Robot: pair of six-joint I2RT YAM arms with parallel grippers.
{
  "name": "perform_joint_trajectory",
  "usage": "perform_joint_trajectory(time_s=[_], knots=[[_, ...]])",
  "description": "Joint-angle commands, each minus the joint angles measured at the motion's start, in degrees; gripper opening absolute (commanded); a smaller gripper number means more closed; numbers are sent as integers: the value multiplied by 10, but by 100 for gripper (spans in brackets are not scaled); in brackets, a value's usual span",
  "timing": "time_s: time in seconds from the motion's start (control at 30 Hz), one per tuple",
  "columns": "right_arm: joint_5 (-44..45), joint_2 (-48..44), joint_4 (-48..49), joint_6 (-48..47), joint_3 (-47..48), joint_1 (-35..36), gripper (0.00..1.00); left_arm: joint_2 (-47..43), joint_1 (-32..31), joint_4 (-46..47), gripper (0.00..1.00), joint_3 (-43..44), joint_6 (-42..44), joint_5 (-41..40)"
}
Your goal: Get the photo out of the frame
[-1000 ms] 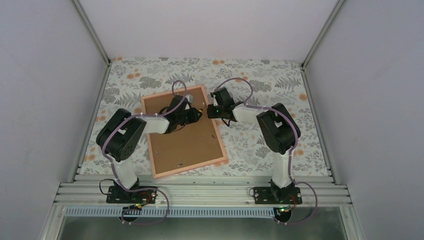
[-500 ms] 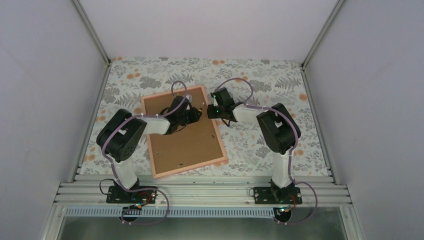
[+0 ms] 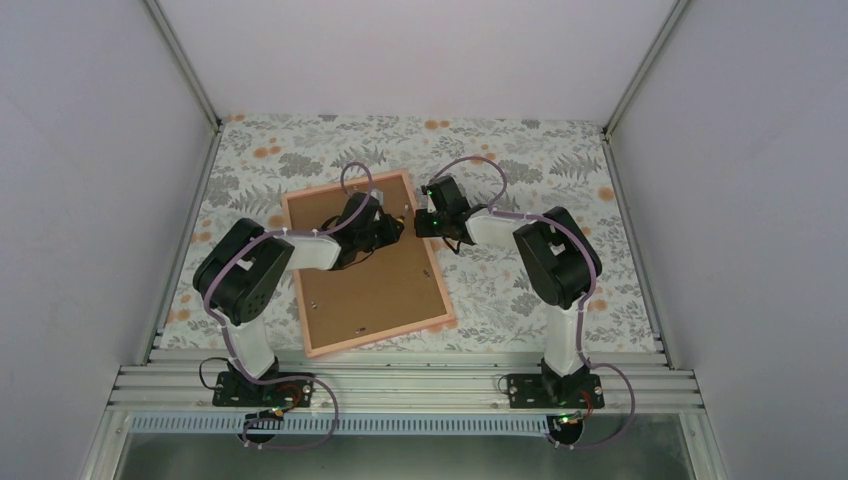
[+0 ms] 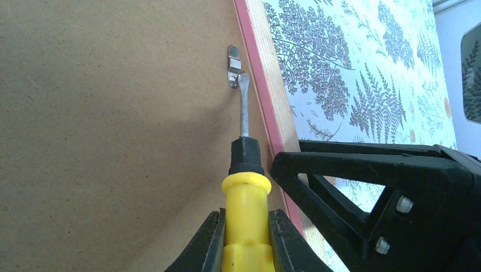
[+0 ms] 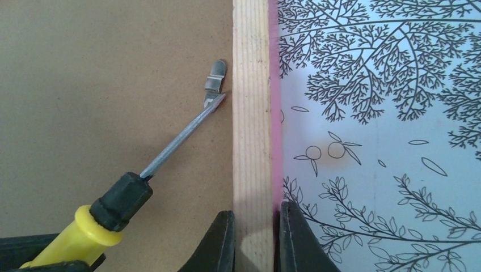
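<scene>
The photo cannot be seen in any view. The frame (image 3: 380, 336) is laid face down on the bench (image 3: 520, 160), left of centre and turned at a slant. Its back is covered by a brown backing board (image 3: 370, 290), so only board and pale wooden rim are shown.

Near the far right corner of the frame, a small metal clip (image 4: 233, 67) is fixed to the backing board, just beside the inner edge of the wooden rail. The flat tip of a screwdriver (image 4: 245, 187) is set against one end of that clip. The shaft is angled low over the board, and a black collar sits between it and the yellow handle.

The yellow handle is gripped by the left claw (image 4: 245, 249), whose two fingers are pressed against its sides. The left arm is stretched over the frame from the near left.

The right-hand rail of the frame is clamped by the right claw (image 5: 252, 243), with one finger on the board side and one on the outer side. From the right wrist view the clip (image 5: 214, 77) and the screwdriver (image 5: 130, 192) are seen just beyond that grip. In the top view the two claws are brought close together at the frame's right edge.

The bench is covered with a pale sheet printed with grey ferns and orange blossoms.
</scene>
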Motion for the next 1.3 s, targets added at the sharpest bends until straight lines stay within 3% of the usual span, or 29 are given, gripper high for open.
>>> perform_joint_trajectory(time_s=[0.0, 0.5, 1.27], knots=[[-35, -7, -47, 24, -20, 9, 4, -1, 9, -14, 2, -10, -33, -69], [-31, -9, -35, 61, -28, 10, 4, -26, -5, -21, 2, -33, -126, -116], [-25, -18, -17, 86, -43, 10, 4, -65, -3, -15, 2, -50, -194, -121]])
